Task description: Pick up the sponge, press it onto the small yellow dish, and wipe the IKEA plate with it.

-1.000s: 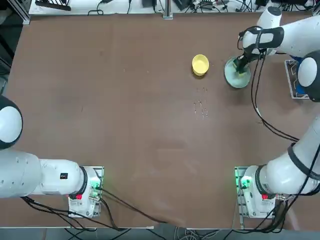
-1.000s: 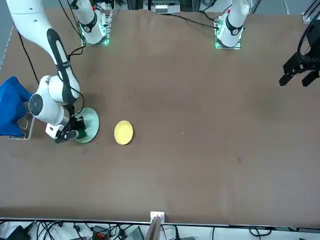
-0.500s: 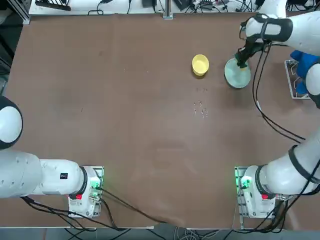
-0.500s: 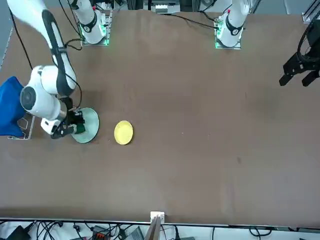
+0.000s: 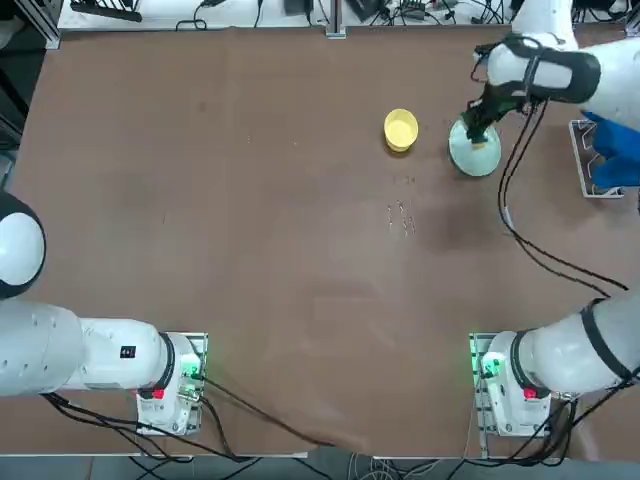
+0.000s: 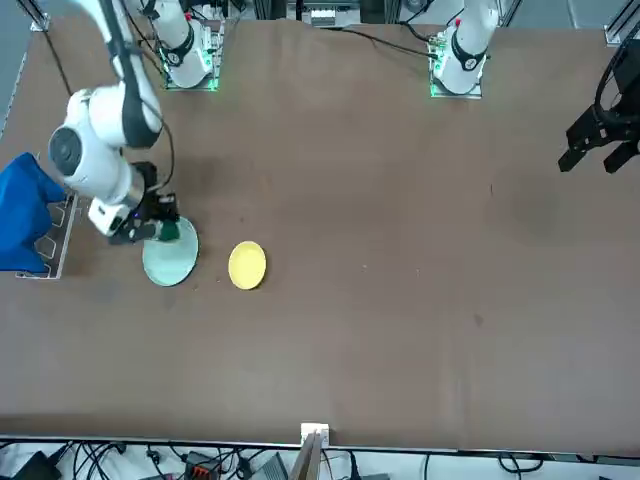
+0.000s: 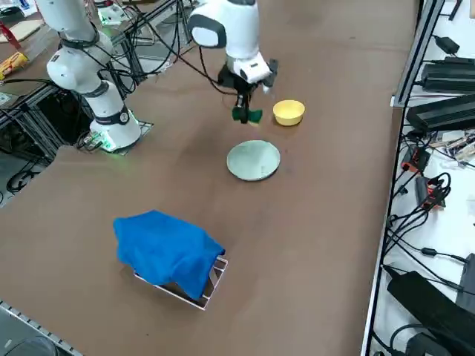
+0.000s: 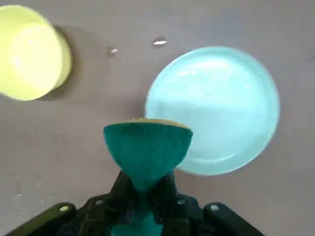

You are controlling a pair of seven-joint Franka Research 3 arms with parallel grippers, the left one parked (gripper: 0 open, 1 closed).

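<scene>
My right gripper (image 7: 246, 104) is shut on the sponge (image 7: 247, 115), squeezing its green pad so that it flares out beyond the fingers (image 8: 147, 147). It hangs in the air over the table, clear of the mint IKEA plate (image 7: 254, 160). In the wrist view the sponge overlaps the rim of the plate (image 8: 221, 108), and the small yellow dish (image 8: 29, 51) lies off to one side. From above, the gripper (image 5: 481, 126) sits over the plate (image 5: 476, 156), with the yellow dish (image 5: 401, 129) to its left. The front view shows the sponge (image 6: 167, 232) above the plate (image 6: 168, 263).
A blue cloth (image 7: 167, 252) drapes over a small rack near the table's right edge, beside the plate. A few small specks (image 5: 401, 215) lie on the brown tabletop nearer the robot than the dish. Cables and equipment line the table's borders.
The right arm has lifted the sponge up off the plate and shifted it slightly toward the plate's far edge. Plate and dish have stayed put.
</scene>
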